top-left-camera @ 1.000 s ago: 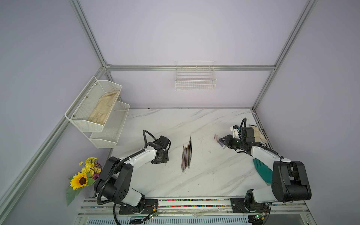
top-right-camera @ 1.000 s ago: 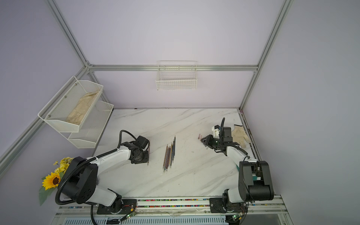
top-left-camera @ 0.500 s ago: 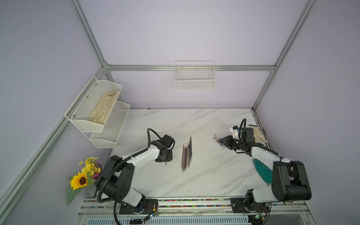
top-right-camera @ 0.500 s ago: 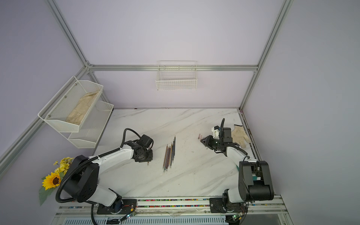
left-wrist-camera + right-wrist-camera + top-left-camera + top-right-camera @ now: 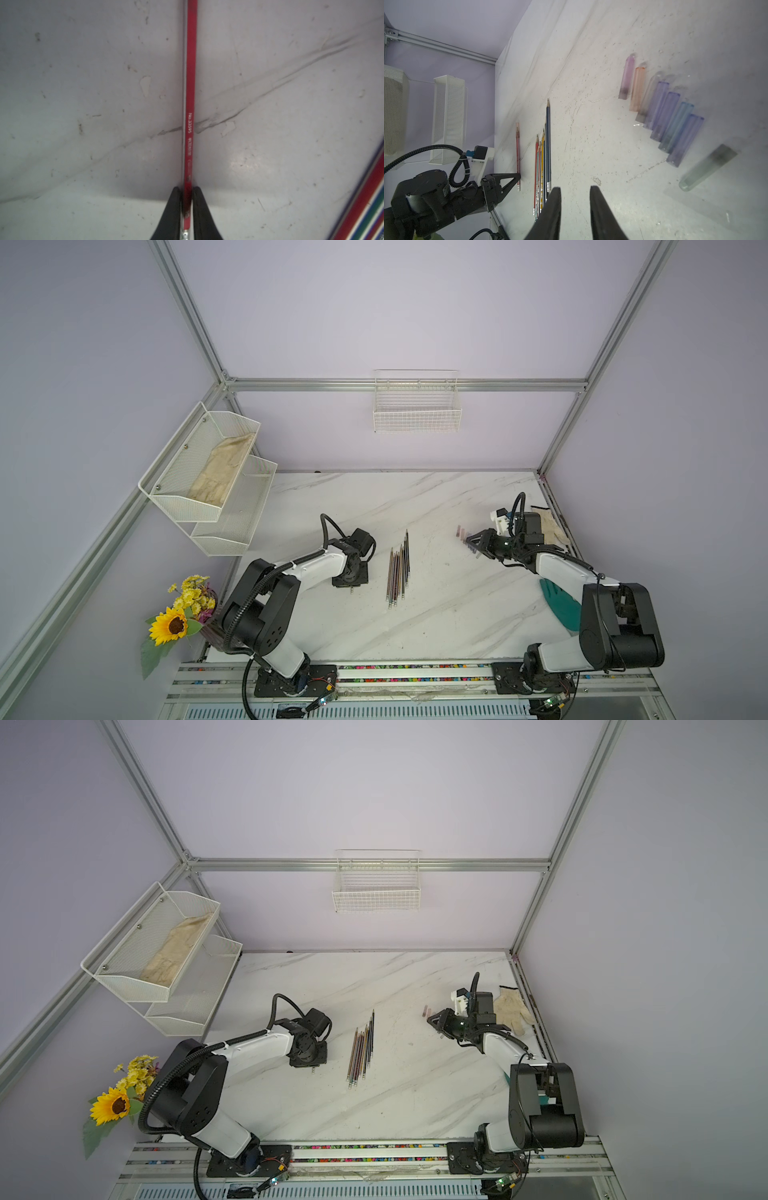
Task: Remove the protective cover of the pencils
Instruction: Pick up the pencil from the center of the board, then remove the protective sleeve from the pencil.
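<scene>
Several pencils are lying in a tight bundle mid-table, between the two arms. Their long axis is running from the robot's edge toward the back wall, sharp tips all pointing at that wall, metal ends toward the robot.

One red pencil is sitting apart on the left arm's side of the bundle, lined up roughly the same way. In the right wrist view its tip is wearing a pale see-through cover. The left gripper is pinching it near the metal end, fingers squeezed onto the shaft. Can't tell if it's resting on the marble or just off it.

The right gripper is hanging over the table with its fingers spread apart, near a slanted row of loose tinted covers lying side by side.

Containers: the two-tier mesh shelf on the left wall is holding a beige glove-like cloth in its top tier, and a wire basket is hanging on the back wall.
</scene>
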